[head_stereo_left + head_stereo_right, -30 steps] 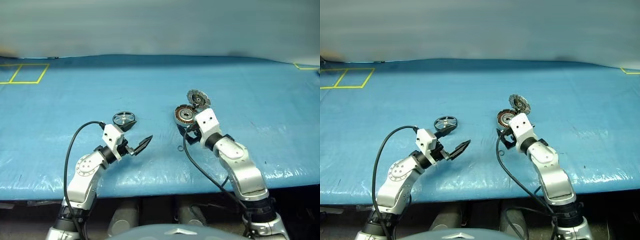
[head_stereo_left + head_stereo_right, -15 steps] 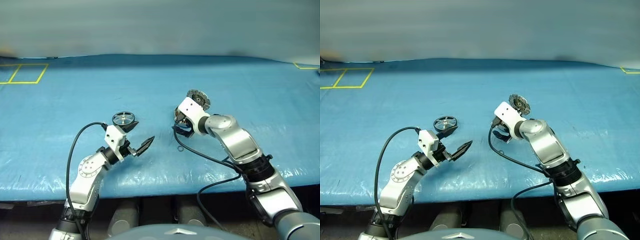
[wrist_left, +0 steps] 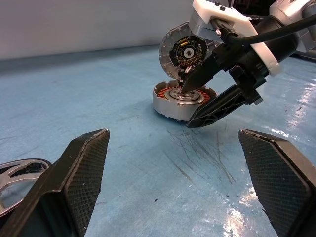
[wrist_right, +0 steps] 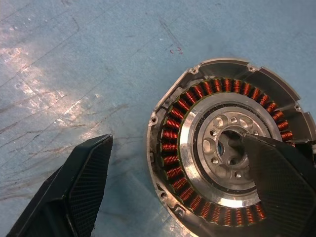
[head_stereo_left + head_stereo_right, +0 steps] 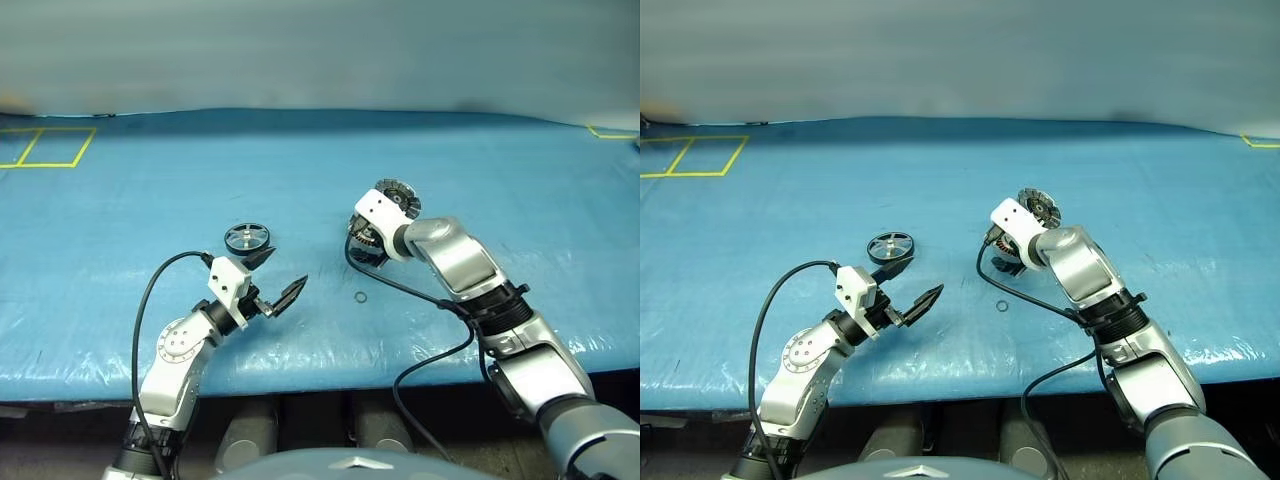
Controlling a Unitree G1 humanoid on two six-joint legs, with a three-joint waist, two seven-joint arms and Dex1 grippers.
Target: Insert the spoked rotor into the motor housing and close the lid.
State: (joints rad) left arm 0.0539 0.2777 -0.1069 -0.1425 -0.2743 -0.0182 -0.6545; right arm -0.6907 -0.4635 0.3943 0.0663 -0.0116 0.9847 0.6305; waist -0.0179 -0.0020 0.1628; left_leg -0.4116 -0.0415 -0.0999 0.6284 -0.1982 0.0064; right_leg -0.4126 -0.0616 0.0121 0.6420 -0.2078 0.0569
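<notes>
The spoked rotor (image 5: 247, 238) lies flat on the blue table, just beyond my left gripper (image 5: 278, 275), which is open, empty and held level. The motor housing (image 3: 183, 100) sits to the right with its copper windings facing up (image 4: 197, 106). The lid (image 3: 185, 49) stands on edge right behind it. My right gripper (image 3: 187, 106) points down at the housing and is open. One of its fingers (image 3: 197, 79) is over the hub and the other (image 3: 217, 106) is outside the near wall. I cannot tell whether it touches the housing.
A small metal ring (image 5: 360, 297) lies on the table in front of the housing. Yellow tape squares (image 5: 45, 147) mark the far left corner and a yellow corner (image 5: 610, 132) the far right. The table's front edge (image 5: 330, 370) runs close below both arms.
My right arm swung its elbow out to the right and tipped its gripper down over the housing. The left gripper, rotor, housing and lid kept their places.
</notes>
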